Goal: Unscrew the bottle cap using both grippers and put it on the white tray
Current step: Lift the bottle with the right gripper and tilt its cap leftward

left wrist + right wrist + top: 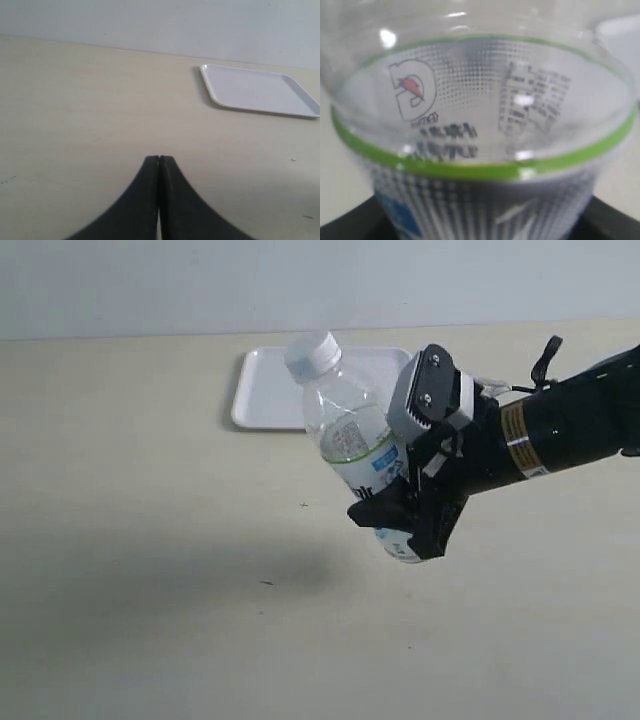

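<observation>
Exterior: right end effector (400, 525) grips the bottle (350, 430) low on its label, tilted above the beige tabletop (150, 590). Bottle cap (314, 353) is on, white tray (268, 390) behind, pale wall (200, 280). Step looks like presenting the cap.

Left wrist: left end effector (159, 162) pinched together, empty; next it must open and reach the cap.

Right wrist: label fills the view.

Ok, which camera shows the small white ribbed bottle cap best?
The exterior view: the small white ribbed plastic cap sits visible atop the tilted clear plastic bottle. The left wrist view misses it; the right wrist view shows only the bottle's label.
</observation>
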Controlling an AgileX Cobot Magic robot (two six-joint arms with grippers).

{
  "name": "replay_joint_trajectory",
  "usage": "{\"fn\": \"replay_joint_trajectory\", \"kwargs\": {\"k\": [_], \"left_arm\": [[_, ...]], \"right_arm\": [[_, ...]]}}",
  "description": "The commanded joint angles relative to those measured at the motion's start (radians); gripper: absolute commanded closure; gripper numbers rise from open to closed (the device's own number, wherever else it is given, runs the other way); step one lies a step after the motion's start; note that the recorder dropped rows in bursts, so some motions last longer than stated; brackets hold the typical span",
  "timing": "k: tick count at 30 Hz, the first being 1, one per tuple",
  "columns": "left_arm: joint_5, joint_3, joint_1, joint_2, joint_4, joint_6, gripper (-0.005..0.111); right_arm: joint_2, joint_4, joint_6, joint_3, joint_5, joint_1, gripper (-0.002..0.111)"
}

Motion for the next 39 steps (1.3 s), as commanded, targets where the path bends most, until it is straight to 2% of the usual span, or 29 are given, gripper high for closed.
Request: {"fn": "replay_joint_trajectory", "kwargs": {"k": [1,5,7,8,11,14,19,23,25,27,29,32,34,36,39], "left_arm": [[-0.004,0.003,-0.006,-0.006,-0.002,0.003,0.107],[-0.004,0.003,-0.006,-0.006,-0.002,0.003,0.107],[-0.048,0.003,-0.006,-0.006,0.005,0.017,0.107],[-0.074,0.003,-0.006,-0.006,-0.006,0.017,0.107],[-0.138,0.003,-0.006,-0.006,-0.170,0.010,0.107],[-0.200,0.003,-0.006,-0.006,-0.172,0.043,0.107],[-0.373,0.003,-0.006,-0.006,-0.351,-0.158,0.107],[-0.540,0.003,-0.006,-0.006,-0.343,-0.184,0.107],[-0.593,-0.070,-0.006,0.008,-0.236,-0.232,0.107],[-0.563,-0.196,-0.006,0.070,-0.032,-0.314,0.107],[-0.502,-0.319,-0.006,0.169,0.166,-0.463,0.107],[-0.388,-0.498,-0.021,0.397,0.439,-0.610,0.107],[-0.273,-0.589,-0.070,0.549,0.550,-0.602,0.107],[-0.098,-0.674,-0.144,0.717,0.561,-0.529,0.107],[0.154,-0.806,-0.281,0.944,0.551,-0.313,0.107]], "right_arm": [[-0.014,0.225,-0.343,0.064,-0.036,-0.002,0.108],[0.010,0.467,-0.661,0.135,-0.135,-0.002,0.108],[0.046,0.493,-0.721,0.145,-0.159,-0.002,0.108],[0.062,0.493,-0.727,0.145,-0.175,-0.002,0.108],[0.115,0.451,-0.764,0.145,-0.251,-0.002,0.108],[0.149,0.404,-0.767,0.132,-0.264,-0.002,0.108],[0.162,0.402,-0.767,0.124,-0.265,-0.002,0.108],[0.161,0.404,-0.767,0.124,-0.265,-0.002,0.108],[0.161,0.411,-0.767,0.124,-0.265,-0.002,0.108],[0.161,0.430,-0.767,0.124,-0.267,-0.002,0.108],[0.161,0.430,-0.767,0.124,-0.267,-0.002,0.108],[0.161,0.430,-0.767,0.124,-0.267,-0.002,0.108],[0.161,0.430,-0.767,0.124,-0.265,-0.002,0.108],[0.161,0.433,-0.767,0.124,-0.266,-0.002,0.108],[0.161,0.441,-0.767,0.124,-0.267,-0.002,0.108]]}}
